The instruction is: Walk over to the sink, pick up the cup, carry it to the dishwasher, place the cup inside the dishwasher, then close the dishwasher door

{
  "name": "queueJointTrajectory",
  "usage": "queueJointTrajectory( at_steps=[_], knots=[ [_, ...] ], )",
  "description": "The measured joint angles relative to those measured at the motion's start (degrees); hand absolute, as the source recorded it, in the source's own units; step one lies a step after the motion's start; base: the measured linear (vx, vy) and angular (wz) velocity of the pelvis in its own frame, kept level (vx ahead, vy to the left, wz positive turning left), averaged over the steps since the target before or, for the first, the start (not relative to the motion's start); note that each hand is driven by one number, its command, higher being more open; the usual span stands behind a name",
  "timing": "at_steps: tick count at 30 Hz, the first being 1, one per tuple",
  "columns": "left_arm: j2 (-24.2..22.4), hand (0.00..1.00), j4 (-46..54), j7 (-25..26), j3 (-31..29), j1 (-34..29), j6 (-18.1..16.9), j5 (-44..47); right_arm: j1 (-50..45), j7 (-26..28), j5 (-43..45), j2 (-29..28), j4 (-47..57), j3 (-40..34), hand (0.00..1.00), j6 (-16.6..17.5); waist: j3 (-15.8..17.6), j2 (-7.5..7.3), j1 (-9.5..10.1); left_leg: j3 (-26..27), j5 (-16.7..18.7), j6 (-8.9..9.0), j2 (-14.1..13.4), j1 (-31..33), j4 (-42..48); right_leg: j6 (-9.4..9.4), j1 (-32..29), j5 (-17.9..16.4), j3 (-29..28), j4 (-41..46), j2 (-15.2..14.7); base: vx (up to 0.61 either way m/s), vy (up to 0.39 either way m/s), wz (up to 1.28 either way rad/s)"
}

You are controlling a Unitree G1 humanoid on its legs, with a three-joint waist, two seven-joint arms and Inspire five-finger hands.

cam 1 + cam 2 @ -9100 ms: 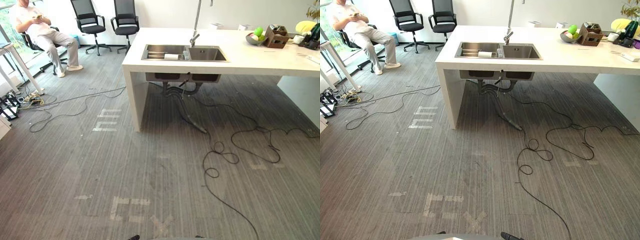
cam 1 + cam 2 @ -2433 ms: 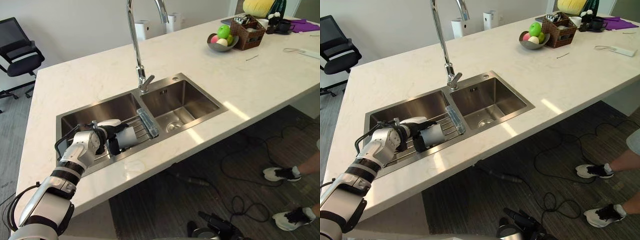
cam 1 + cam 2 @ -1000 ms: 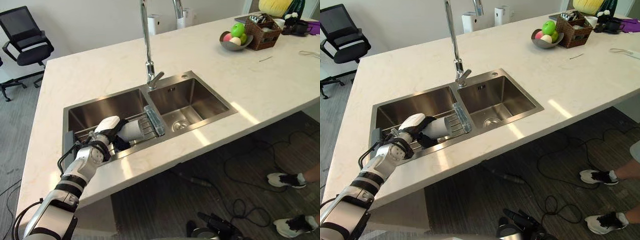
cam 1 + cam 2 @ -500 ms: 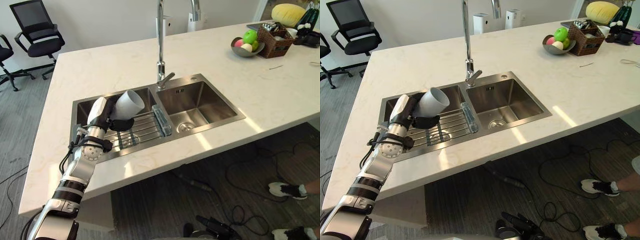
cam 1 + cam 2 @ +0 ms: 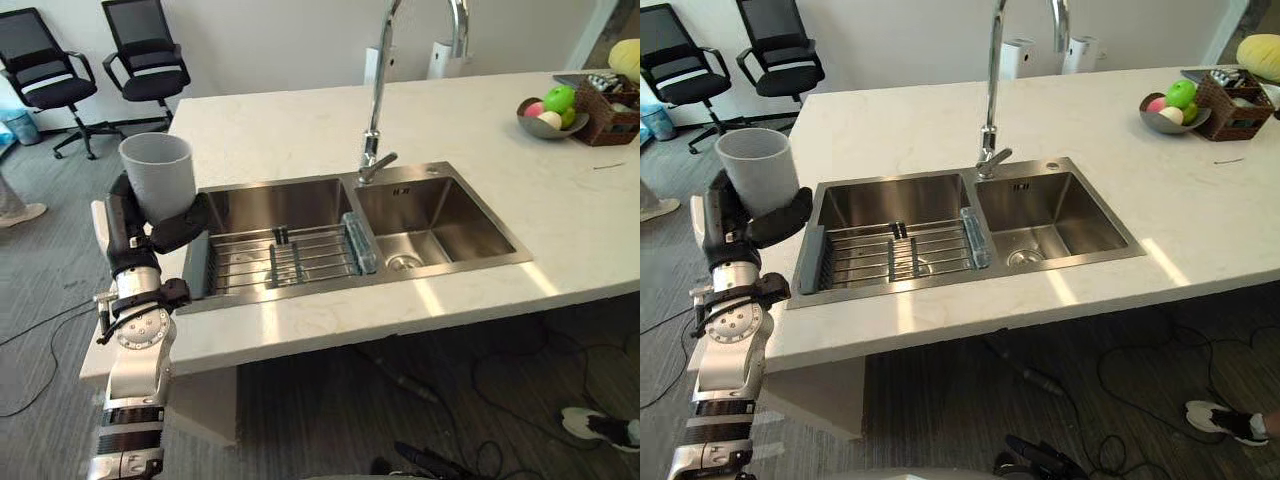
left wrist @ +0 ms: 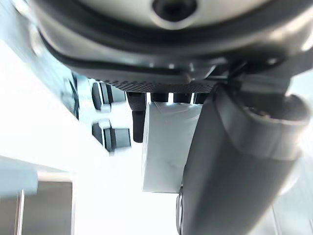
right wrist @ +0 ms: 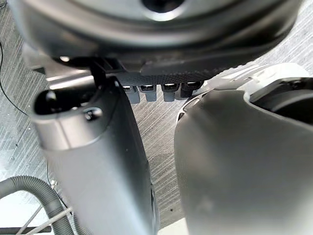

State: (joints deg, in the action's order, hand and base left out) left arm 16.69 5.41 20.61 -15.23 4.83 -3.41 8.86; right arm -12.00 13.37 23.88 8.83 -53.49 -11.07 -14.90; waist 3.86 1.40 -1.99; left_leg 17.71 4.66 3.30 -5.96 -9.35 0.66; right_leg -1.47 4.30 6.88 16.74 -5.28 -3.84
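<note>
A grey cup (image 5: pixel 156 175) stands upright in the air, mouth up, off the left end of the white counter (image 5: pixel 300 125). My left hand (image 5: pixel 128 238) is shut on it, thumb across its lower side and fingers behind it. Close up, the cup (image 6: pixel 166 147) shows as a pale wall between that thumb and the fingers. The steel double sink (image 5: pixel 300 294) lies to the right of the hand, with a wire rack (image 5: pixel 290 260) in its left basin. My right hand (image 7: pixel 146 29) hangs over the grey floor, fingers relaxed, holding nothing.
A tall faucet (image 5: pixel 375 110) rises behind the sink's divider. A fruit bowl (image 5: pixel 545 110) and a wicker basket (image 5: pixel 610 100) sit at the counter's far right. Two black office chairs (image 5: pixel 145 50) stand behind the counter's left end. A person's shoe (image 5: pixel 600 425) is at lower right.
My left hand lifted the cup out of the sink rack, turned it upright and carried it left past the counter's end. The camera has swung left too.
</note>
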Motion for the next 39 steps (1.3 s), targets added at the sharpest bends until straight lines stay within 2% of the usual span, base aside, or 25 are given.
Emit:
queueJointTrajectory(
  at_steps=[6,7,8,11,14,16,18,20,22,24,25,26,27,28,29,30,31,32,33,34,35,36,37,38,39],
  knots=[
    [-3.58,0.00,4.12,5.10,-4.79,-5.00,-0.01,1.25,-0.80,-1.98,-0.54,-0.57,-0.06,0.01,1.00,-1.20,-1.47,-0.46,2.88,-1.63,-0.17,-0.21,0.21,1.33,0.41,0.00,-0.02,-0.02,1.51,0.00,-0.45,-0.03,0.001,0.16],
    [-3.93,0.00,4.71,5.80,-4.96,-5.07,-0.01,1.20,-1.11,-2.21,-0.55,-0.64,-0.05,0.00,1.00,-1.23,-2.09,-0.78,3.11,-2.38,-0.22,-0.25,0.26,1.79,0.52,0.00,-0.01,-0.03,2.16,0.00,-0.57,-0.02,-0.001,0.13],
    [-4.43,0.00,8.38,3.95,-4.57,-5.07,-0.31,0.12,-1.66,-3.76,-0.56,-1.11,-1.32,0.12,1.00,-0.71,-4.56,-0.50,3.62,-4.34,-1.54,-0.01,0.36,2.82,-0.16,0.14,-0.22,-0.09,3.95,0.01,-0.70,-0.01,-0.001,0.11],
    [-4.43,0.00,8.38,3.95,-4.57,-5.08,-0.30,0.12,-1.85,-3.76,-0.56,-1.11,-1.32,0.12,1.00,-0.71,-4.56,-0.50,3.60,-4.32,-1.53,0.01,0.36,2.82,-0.16,0.13,-0.23,-0.09,3.92,0.01,-0.69,0.00,0.000,-0.03],
    [-5.08,0.00,8.73,4.16,-4.59,-6.57,-0.82,0.14,-2.73,-3.75,-0.49,-1.16,-1.08,0.21,1.00,-0.60,-6.11,-0.50,3.82,-1.98,-0.90,0.59,-0.12,2.53,-0.12,0.21,-1.80,-0.19,1.74,0.00,0.20,0.01,-0.001,-0.36],
    [-6.91,0.00,10.00,3.85,-1.81,-10.03,-2.67,0.25,-4.88,-3.74,0.39,-1.42,0.08,0.21,1.00,-0.28,-7.85,-0.49,3.48,-1.11,0.07,0.73,-0.83,2.91,-0.02,0.60,-1.91,-0.86,1.22,0.00,0.59,0.07,-0.010,-0.22],
    [-8.71,0.00,10.23,2.38,2.78,-11.74,-4.40,0.81,-6.52,-3.68,2.03,-1.50,0.41,0.36,1.00,-0.38,-8.13,-0.54,2.73,-2.87,-0.10,1.12,-0.99,3.87,0.18,0.69,-1.85,-1.27,2.78,0.02,0.64,0.08,-0.021,0.40],
    [-11.05,0.00,10.24,-0.55,9.37,-12.18,-5.09,1.38,-5.84,-3.76,4.21,-1.24,-0.21,1.22,1.00,-0.52,-7.68,-0.85,2.57,-6.93,-1.19,0.93,-0.94,7.29,1.76,0.70,-2.35,-1.44,7.25,0.35,0.28,0.06,-0.031,0.86],
    [-13.31,0.00,10.61,-3.23,12.73,-12.31,-5.35,2.21,-3.91,-4.28,5.90,-0.24,-1.45,3.29,1.00,-0.72,-5.73,-0.67,2.78,-11.31,-1.95,1.34,-0.61,10.46,3.61,0.76,-1.89,-1.54,12.41,0.43,-0.28,0.00,-0.025,1.40],
    [-15.93,0.00,10.65,-5.90,13.93,-12.55,-5.75,3.64,-2.25,-5.59,7.86,0.81,-2.49,5.77,1.00,-0.77,-3.27,-0.33,3.59,-14.92,-4.16,1.78,0.71,13.21,4.81,0.54,-0.58,-2.79,18.04,0.99,-0.86,-0.09,-0.040,1.81],
    [-17.14,0.00,10.71,-7.34,14.01,-13.18,-5.87,3.79,-1.55,-6.11,8.75,1.78,-3.28,6.58,1.00,-0.80,-2.09,0.58,4.38,-17.83,-5.64,0.98,1.66,14.50,4.65,0.37,0.35,-4.41,22.36,2.26,-1.11,-0.18,-0.055,2.17],
    [-17.28,0.00,10.78,-8.15,13.75,-14.23,-6.10,4.97,-0.56,-6.68,9.34,2.91,-4.60,6.95,1.00,-0.85,-0.93,1.74,5.25,-19.37,-8.03,0.12,2.55,14.95,3.23,0.96,1.81,-6.63,27.69,3.93,-1.92,-0.17,-0.021,2.21],
    [-17.16,0.00,10.96,-8.29,13.52,-14.85,-6.10,5.69,-0.16,-7.13,9.43,3.22,-5.43,6.94,1.00,-0.90,-0.79,1.85,5.90,-18.56,-10.55,-0.86,3.10,14.38,0.29,1.61,2.03,-7.75,30.17,4.61,-2.84,-0.20,0.000,1.99],
    [-17.06,0.00,12.03,-8.30,12.87,-15.85,-6.13,6.76,0.66,-7.80,9.52,3.62,-6.88,6.65,1.00,-0.89,-0.49,1.75,6.53,-13.62,-11.40,-3.22,3.49,13.73,-1.13,1.89,2.12,-8.44,34.12,5.31,-3.89,-0.14,0.091,2.13],
    [-16.72,0.00,14.96,-8.12,11.76,-17.04,-6.26,8.25,1.77,-9.01,9.75,3.82,-8.81,6.67,1.00,-0.55,0.17,1.27,7.53,2.89,-3.51,-9.40,2.74,15.56,10.88,1.52,3.03,-8.80,40.66,6.46,-6.23,-0.11,0.092,2.37],
    [-16.56,0.00,16.30,-8.08,11.10,-17.37,-6.77,8.26,1.76,-9.75,9.74,4.12,-9.02,7.22,1.00,-0.66,0.65,0.81,8.05,12.43,0.24,-11.25,1.57,14.50,17.33,1.25,4.08,-8.99,44.43,7.41,-7.95,-0.08,0.103,2.24],
    [-16.61,0.00,17.03,-8.09,11.09,-17.64,-7.32,8.44,1.41,-10.17,9.77,4.23,-9.00,7.46,1.00,-0.67,0.61,0.81,7.87,18.27,2.25,-11.33,0.37,13.12,19.80,1.16,4.99,-9.04,47.24,8.07,-8.78,-0.04,0.041,2.08],
    [-16.86,0.00,18.18,-8.47,11.77,-17.92,-8.36,9.18,0.60,-10.79,10.22,4.39,-8.68,7.26,1.00,-0.59,0.31,1.24,6.99,25.39,4.10,-11.14,-1.63,10.32,20.86,0.98,6.68,-9.24,52.43,9.28,-9.50,-0.05,0.064,2.79],
    [-17.24,0.00,19.85,-9.98,13.60,-17.92,-9.98,10.50,-0.55,-11.85,11.02,4.78,-7.53,6.42,1.00,-0.53,-0.54,2.65,5.52,30.59,2.68,-9.05,-3.86,7.67,17.18,0.14,8.09,-10.07,58.56,11.69,-9.48,-0.07,0.148,3.15],
    [-17.64,0.00,20.56,-11.26,15.35,-17.29,-11.12,10.88,-1.23,-12.98,10.99,5.36,-6.47,5.97,1.00,-0.54,-1.13,4.46,5.01,29.45,2.77,-5.80,-2.58,7.21,11.94,-0.79,8.70,-11.12,62.11,15.17,-10.31,-0.08,0.209,2.87],
    [-17.56,0.00,20.89,-12.12,17.04,-16.90,-11.83,10.95,-1.90,-14.22,10.90,5.43,-5.92,5.42,1.00,-0.43,-0.95,4.77,5.21,28.38,2.55,-6.28,-0.45,6.26,6.34,-0.50,9.47,-12.20,63.74,19.17,-11.83,-0.10,0.292,2.49],
    [-16.59,0.00,20.86,-12.18,18.34,-17.10,-11.89,11.83,-2.48,-15.01,10.72,5.18,-4.71,4.78,1.00,-0.53,-0.24,3.52,5.18,23.30,0.63,-7.76,3.00,4.76,1.76,-0.42,11.84,-13.44,64.72,25.55,-15.93,-0.05,0.215,1.93],
    [-16.22,0.00,20.86,-11.97,18.46,-17.56,-11.87,11.97,-2.85,-15.09,10.53,5.25,-4.19,4.78,1.00,-0.72,-0.17,3.10,5.17,21.61,0.43,-8.10,4.02,4.32,1.03,-0.26,12.82,-13.44,64.71,27.76,-17.39,0.01,0.187,1.83],
    [-15.89,0.00,20.87,-11.70,18.82,-17.99,-11.75,11.98,-3.64,-15.47,9.58,5.64,-3.01,4.79,1.00,-1.07,0.06,2.50,5.41,18.55,0.47,-8.52,5.68,3.65,0.32,0.48,14.69,-13.11,64.12,33.35,-20.67,0.07,0.086,1.15],
    [-15.87,0.00,20.90,-11.65,19.26,-18.00,-11.60,11.99,-4.21,-15.78,9.14,5.98,-2.01,4.77,1.00,-1.13,0.15,2.32,5.60,16.78,0.65,-9.02,6.59,3.44,0.10,2.58,15.07,-12.64,62.75,36.64,-22.57,0.12,0.126,1.77]
  ],
)
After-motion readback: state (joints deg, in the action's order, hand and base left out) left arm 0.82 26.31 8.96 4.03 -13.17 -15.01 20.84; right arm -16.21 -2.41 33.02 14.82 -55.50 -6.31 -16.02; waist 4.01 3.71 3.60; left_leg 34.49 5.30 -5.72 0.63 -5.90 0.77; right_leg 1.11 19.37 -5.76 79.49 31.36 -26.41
